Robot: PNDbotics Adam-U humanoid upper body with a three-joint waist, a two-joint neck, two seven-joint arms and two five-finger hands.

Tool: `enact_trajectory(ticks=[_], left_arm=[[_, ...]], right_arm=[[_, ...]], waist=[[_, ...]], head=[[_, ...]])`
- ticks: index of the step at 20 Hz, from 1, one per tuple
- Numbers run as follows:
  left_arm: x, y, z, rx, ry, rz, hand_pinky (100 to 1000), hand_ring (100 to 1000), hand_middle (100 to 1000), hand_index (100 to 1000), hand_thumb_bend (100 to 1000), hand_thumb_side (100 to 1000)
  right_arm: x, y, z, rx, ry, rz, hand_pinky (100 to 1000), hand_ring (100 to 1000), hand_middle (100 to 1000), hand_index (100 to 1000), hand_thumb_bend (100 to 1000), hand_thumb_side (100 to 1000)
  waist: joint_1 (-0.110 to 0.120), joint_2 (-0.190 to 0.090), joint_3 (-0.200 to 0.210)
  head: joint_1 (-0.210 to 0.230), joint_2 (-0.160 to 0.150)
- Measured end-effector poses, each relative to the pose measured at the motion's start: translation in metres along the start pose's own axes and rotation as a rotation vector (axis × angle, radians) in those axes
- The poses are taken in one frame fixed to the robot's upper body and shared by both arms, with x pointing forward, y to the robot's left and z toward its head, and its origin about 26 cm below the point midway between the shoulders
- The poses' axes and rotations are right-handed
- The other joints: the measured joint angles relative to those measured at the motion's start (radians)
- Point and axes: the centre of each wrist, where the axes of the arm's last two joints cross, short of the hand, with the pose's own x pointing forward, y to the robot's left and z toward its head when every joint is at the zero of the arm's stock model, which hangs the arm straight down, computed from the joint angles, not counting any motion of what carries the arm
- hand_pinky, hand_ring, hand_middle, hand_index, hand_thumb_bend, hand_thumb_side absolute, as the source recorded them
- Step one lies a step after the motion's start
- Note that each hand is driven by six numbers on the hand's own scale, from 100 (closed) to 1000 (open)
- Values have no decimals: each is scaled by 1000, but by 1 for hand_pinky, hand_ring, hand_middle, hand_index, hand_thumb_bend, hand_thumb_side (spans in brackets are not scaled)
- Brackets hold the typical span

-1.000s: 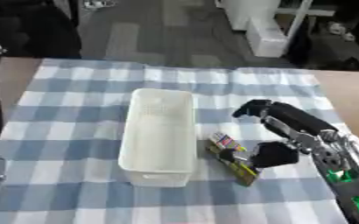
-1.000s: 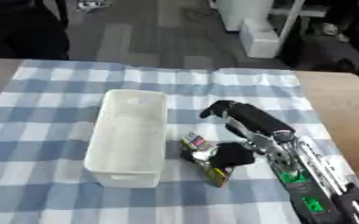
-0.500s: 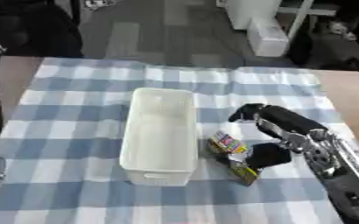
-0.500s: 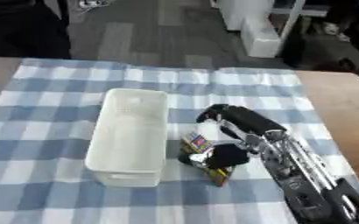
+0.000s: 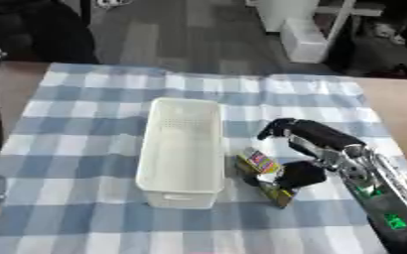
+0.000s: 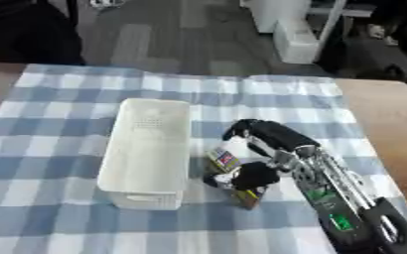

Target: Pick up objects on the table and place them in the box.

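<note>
Holding my right hand [image 5: 307, 151] open around a small packet [image 5: 261, 166] at the box's [image 5: 182, 144] three o'clock, I am risking a slip: fingers are barely pinching it.

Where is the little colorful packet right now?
The colorful packet lies on the checkered cloth, just right of the white box, with the right hand reaching over it.
</note>
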Motion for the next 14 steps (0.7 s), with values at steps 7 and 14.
enact_trajectory(ticks=[7,14], left_arm=[[0,0,0,0,0,0,673,716,797,856,609,949],[0,0,0,0,0,0,673,716,796,856,610,948]], right_arm=[[1,0,-4,1,8,-8,777,874,872,870,640,763],[-3,3,-9,-13,43,-62,775,874,875,877,638,785]], waist=[[-1,0,0],[-7,-5,-3]], head=[[0,1],[0,9]])
